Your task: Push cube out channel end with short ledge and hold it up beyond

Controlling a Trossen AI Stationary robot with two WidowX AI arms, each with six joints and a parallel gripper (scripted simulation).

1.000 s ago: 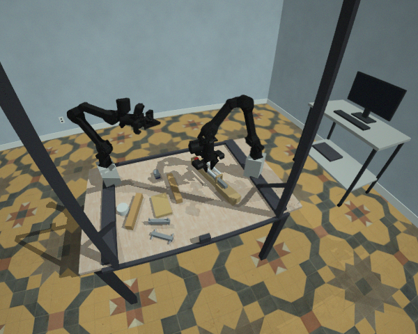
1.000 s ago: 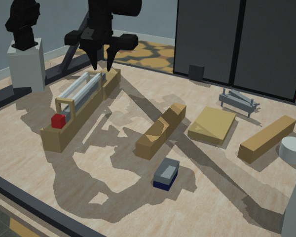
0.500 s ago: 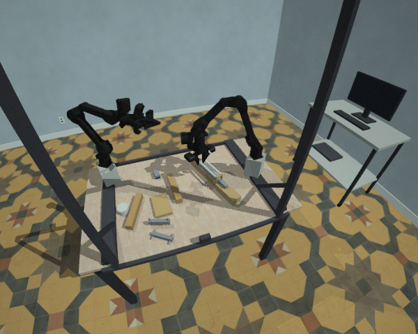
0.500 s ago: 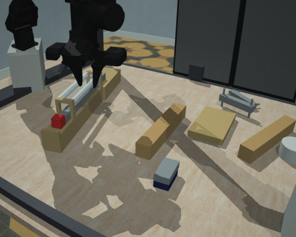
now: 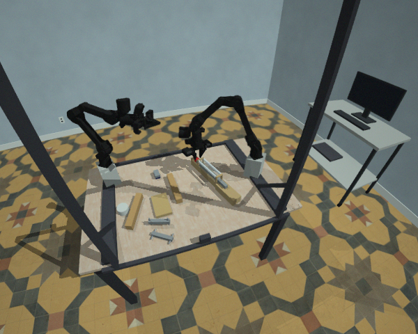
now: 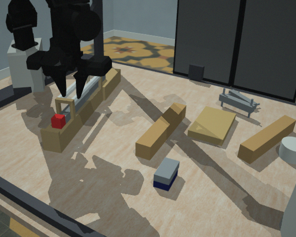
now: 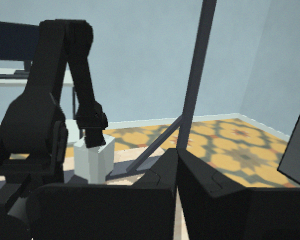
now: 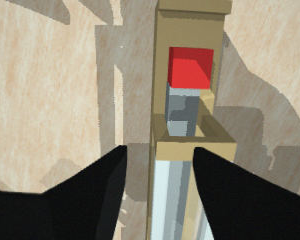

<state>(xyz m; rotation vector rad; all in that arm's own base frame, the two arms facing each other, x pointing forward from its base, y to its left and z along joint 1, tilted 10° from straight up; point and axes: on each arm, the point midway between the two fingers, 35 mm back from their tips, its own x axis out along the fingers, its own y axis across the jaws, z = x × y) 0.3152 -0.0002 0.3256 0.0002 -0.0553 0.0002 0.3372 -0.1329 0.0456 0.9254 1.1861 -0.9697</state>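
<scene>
The red cube (image 6: 58,121) sits on the short ledge at the end of the wooden channel (image 6: 84,101), just outside its frame and behind the raised lip; it also shows in the right wrist view (image 8: 191,67). A grey rod (image 8: 181,112) lies in the channel right behind the cube. My right gripper (image 6: 70,96) (image 8: 160,154) hangs over the channel's roof a little back from the cube, fingers apart and empty. My left gripper (image 5: 153,120) is shut, empty and raised high at the far side of the table; its closed fingers fill the left wrist view (image 7: 177,160).
Two long wooden blocks (image 6: 160,130) (image 6: 266,138), a flat wooden slab (image 6: 211,125), a white cylinder (image 6: 293,149), a grey and blue box (image 6: 166,173) and a grey rack (image 6: 237,100) lie on the table beside the channel. Dark frame posts (image 5: 310,118) stand at the corners.
</scene>
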